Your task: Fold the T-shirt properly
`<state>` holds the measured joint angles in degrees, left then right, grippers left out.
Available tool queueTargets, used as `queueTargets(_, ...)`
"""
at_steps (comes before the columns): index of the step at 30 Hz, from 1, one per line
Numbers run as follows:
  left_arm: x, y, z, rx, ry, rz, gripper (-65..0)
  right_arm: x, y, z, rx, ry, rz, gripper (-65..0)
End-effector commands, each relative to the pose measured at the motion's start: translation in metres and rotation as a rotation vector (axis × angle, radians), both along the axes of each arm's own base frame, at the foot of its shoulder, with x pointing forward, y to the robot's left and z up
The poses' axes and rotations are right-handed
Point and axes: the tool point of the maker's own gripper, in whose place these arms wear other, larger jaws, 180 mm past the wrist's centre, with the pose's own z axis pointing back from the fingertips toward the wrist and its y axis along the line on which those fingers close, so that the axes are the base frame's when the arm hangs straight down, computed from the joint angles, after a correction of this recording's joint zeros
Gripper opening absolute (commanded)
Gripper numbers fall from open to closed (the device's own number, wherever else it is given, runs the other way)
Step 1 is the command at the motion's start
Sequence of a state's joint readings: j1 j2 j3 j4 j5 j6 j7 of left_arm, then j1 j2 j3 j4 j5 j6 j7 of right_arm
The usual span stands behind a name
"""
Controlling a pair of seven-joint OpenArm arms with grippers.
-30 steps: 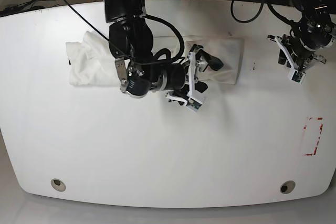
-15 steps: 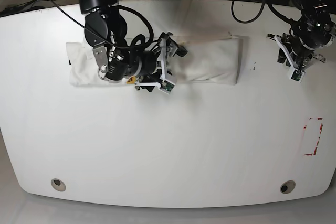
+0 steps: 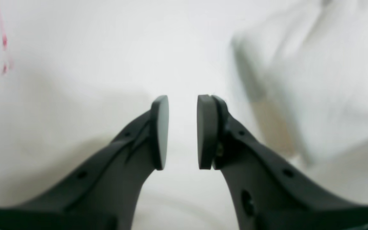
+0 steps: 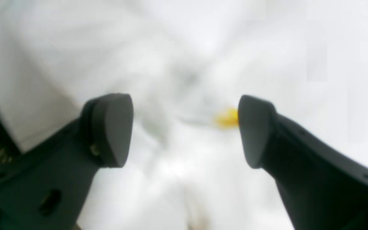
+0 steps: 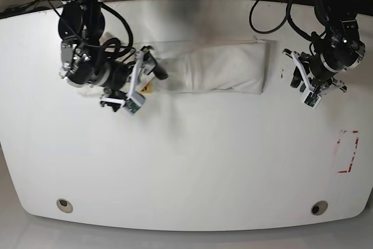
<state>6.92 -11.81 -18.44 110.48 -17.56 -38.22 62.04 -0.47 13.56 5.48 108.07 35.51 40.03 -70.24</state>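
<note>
The T-shirt (image 5: 221,68) lies on the table (image 5: 186,167), near the far edge. It is a long, narrow white band that runs from side to side. One end sits to the left of the right gripper (image 5: 143,83). The other end stops a little short of the left gripper (image 5: 306,86).

The step now looks like folding the long band in half, end over end. To do it well, the right gripper should pinch all the layers at its end, not just the top one. It should lift only a little, carry that end over to the other end, and line up the edges before it lets go. A slow, flat move should keep the cloth from bunching. The left gripper could press down the far end so that end does not slide.

The right gripper is wide open and holds nothing. In the right wrist view, its two fingers (image 4: 110,127) stand far apart above crumpled white cloth, and a small yellow bit (image 4: 227,118) of the print shows between them. So the shirt is right below it.

The left gripper (image 3: 182,131) has only a small gap between its pads, with nothing in it. It is over bare table. The shirt's end is just beside it, not touching.
</note>
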Motion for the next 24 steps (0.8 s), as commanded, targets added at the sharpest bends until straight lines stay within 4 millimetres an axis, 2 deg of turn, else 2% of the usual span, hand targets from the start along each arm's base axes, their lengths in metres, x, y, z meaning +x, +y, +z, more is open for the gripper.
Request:
queueTargets(1, 0.011, -0.021, 0.012, -0.062, -0.059, -0.020, -51.7, 0.012, -0.025, 0.018, 0.063, -0.039, -0.092, -16.2)
queueTargets(5, 0.015, -0.042, 0.011, -0.100, -0.062, -0.051, -50.0, 0.012, -0.084, 0.012, 0.152, 0.025, -0.295, -15.9)
queueTargets(8, 0.012, -0.060, 0.007, -0.109, -0.045, -0.103, -46.7, 0.010, -0.126, 0.009, 0.275, 0.046, -0.452, -15.7)
queueTargets(10, 0.005, -0.071, -0.002, -0.124, -0.016, -0.125, -46.9, 0.005, -0.151, 0.001, 0.367, 0.067, -0.549, -15.5)
queueTargets(15, -0.005, -0.073, -0.037, -0.156, 0.093, -0.129, -53.3, -0.004, -0.185, -0.016, 0.470, 0.133, -0.640, -15.5)
queueTargets(18, -0.014, -0.069, -0.065, -0.182, 0.182, -0.102, -53.7, -0.009, -0.208, -0.023, 0.500, 0.152, -0.712, -15.5)
queueTargets(20, -0.018, -0.069, -0.076, -0.204, 0.212, -0.092, -53.7, -0.011, -0.218, -0.027, 0.519, 0.162, -0.748, -15.5)
queueTargets(24, -0.013, -0.072, -0.080, -0.249, 0.179, -0.087, -53.7, -0.009, -0.230, -0.032, 0.524, 0.170, -0.771, -15.5)
